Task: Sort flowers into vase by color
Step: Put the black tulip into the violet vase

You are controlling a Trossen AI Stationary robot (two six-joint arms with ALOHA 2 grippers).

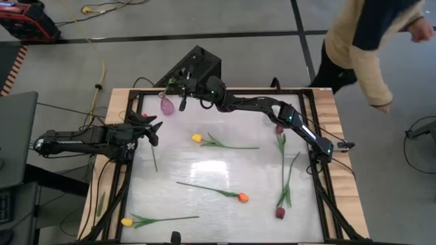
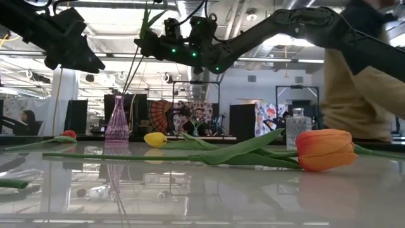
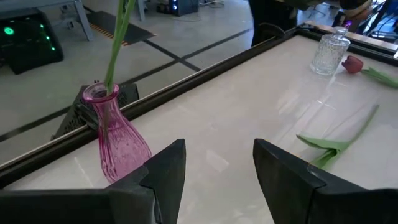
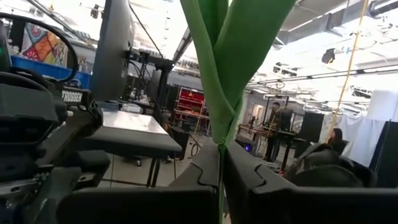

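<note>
Currently our right hand (image 4: 221, 180) grips a flower stem (image 3: 118, 37) above the pink vase (image 3: 117, 140); lower it straight; left hand (image 3: 217, 165) open beside

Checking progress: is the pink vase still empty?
No. A green stem, held by the shut right gripper, already enters the pink vase.

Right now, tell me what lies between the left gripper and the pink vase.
Nothing: in the left wrist view, only bare white tabletop separates the open left gripper from the pink vase, which already holds a green stem.
</note>
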